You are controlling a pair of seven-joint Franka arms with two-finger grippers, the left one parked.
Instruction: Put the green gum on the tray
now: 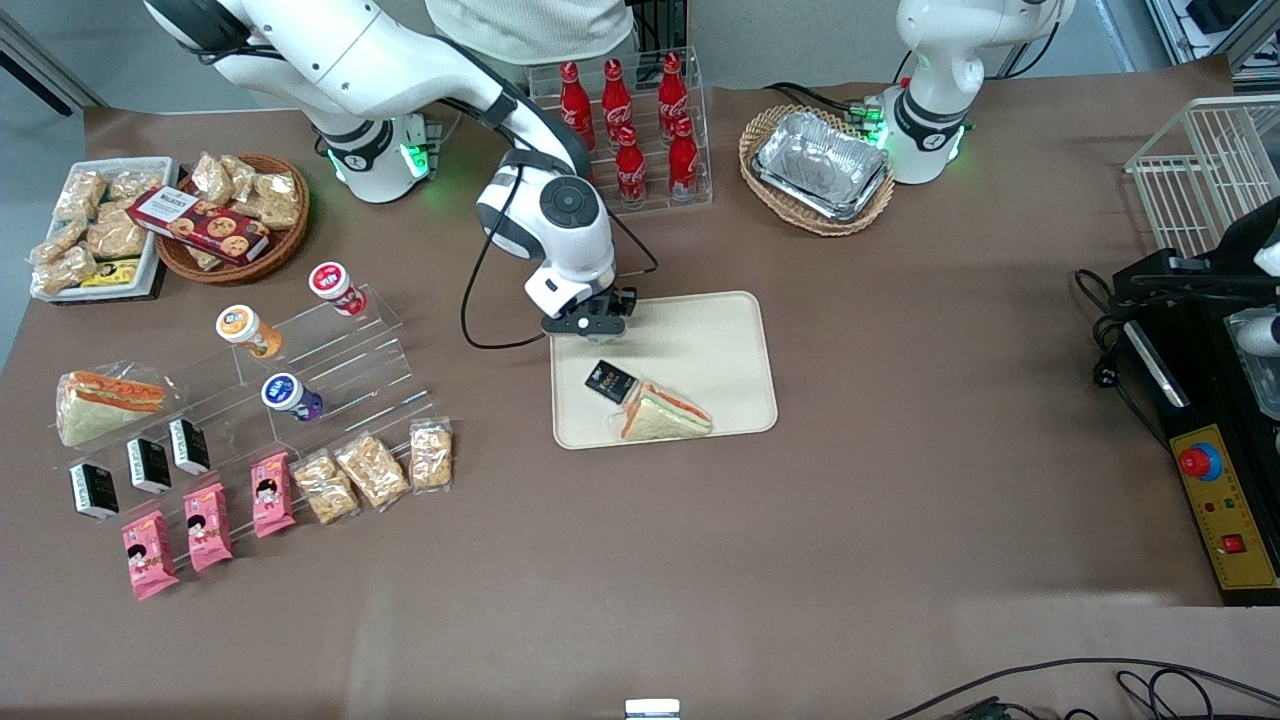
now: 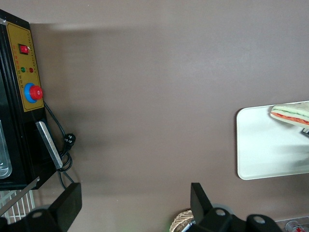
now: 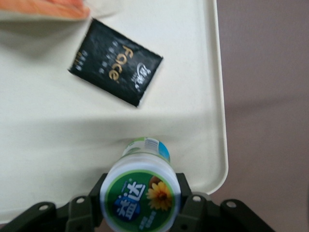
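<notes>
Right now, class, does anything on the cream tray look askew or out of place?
Nothing is spilled or damaged. The black packet lies at a slant on the tray, touching the wrapped sandwich. The tool holds the green gum above the tray.

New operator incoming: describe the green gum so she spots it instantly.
Find the cream tray mid-table; the gripper is shut on the green gum above its corner. Unlike the black packet nearby, it is a canister with a green-and-white flower lid.
</notes>
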